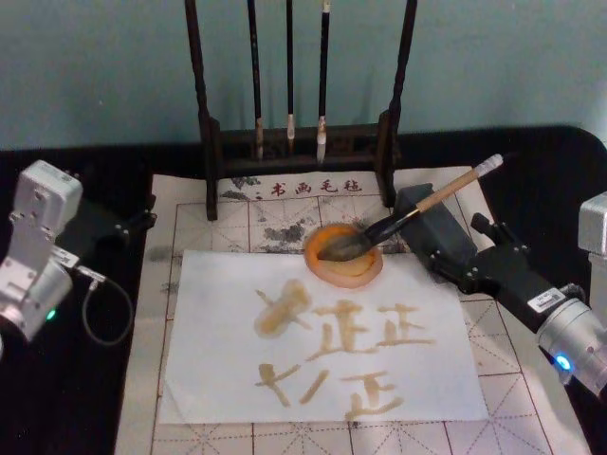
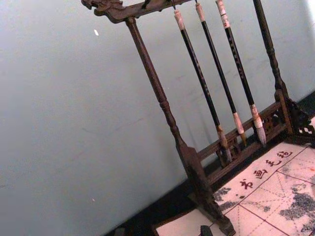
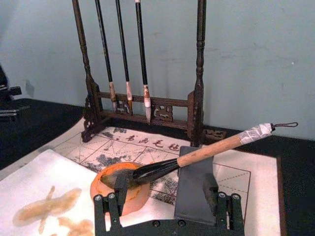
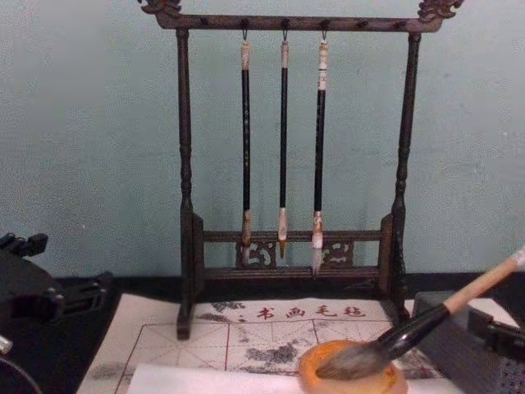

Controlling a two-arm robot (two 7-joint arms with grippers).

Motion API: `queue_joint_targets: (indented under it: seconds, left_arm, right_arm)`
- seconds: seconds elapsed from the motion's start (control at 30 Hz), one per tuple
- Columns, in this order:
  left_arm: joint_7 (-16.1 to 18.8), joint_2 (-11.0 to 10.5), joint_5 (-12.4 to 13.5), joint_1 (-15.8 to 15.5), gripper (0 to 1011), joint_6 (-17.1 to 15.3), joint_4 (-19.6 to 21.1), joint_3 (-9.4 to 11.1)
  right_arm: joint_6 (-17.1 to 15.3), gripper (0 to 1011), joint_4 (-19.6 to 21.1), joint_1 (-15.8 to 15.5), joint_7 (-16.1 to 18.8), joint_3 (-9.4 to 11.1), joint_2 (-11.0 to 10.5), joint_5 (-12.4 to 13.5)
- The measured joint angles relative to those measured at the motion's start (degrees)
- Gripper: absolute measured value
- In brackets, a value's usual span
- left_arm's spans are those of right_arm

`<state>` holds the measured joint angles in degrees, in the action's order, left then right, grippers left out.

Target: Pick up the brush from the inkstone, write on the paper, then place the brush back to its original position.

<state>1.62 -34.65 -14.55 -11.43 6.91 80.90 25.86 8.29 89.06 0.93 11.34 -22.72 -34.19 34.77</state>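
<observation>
The brush [image 1: 417, 207] lies at a slant, its tuft in the orange-tan inkstone [image 1: 343, 256] and its tan handle resting on a grey block [image 1: 438, 227]. From the side, the brush [image 4: 426, 322] slopes down into the inkstone [image 4: 353, 376]. The white paper [image 1: 209, 313], in front of the inkstone, bears several tan brush strokes. My right gripper [image 1: 446, 242] stands open just in front of the handle, touching nothing. Its fingers [image 3: 114, 199] straddle the block [image 3: 194, 189], below the brush [image 3: 206, 151] and inkstone [image 3: 115, 184]. My left gripper [image 1: 109, 227] is parked off the mat at the left.
A dark wooden rack [image 1: 299, 142] with three thin black brushes [image 4: 283, 148] stands at the back of the beige felt mat [image 1: 237, 204]. The rack [image 2: 197, 167] also looms close to the left wrist. A grey cable [image 1: 104, 313] loops by the left arm.
</observation>
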Motion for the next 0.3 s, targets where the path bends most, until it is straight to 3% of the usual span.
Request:
queue_joint_targets:
  seconds: [0.3]
  left_arm:
    - [0.0,0.0,0.0,0.0,1001,0.0,0.0,0.0]
  right_arm:
    - [0.0,1002,0.0,0.0,0.0,0.0,0.0,0.1]
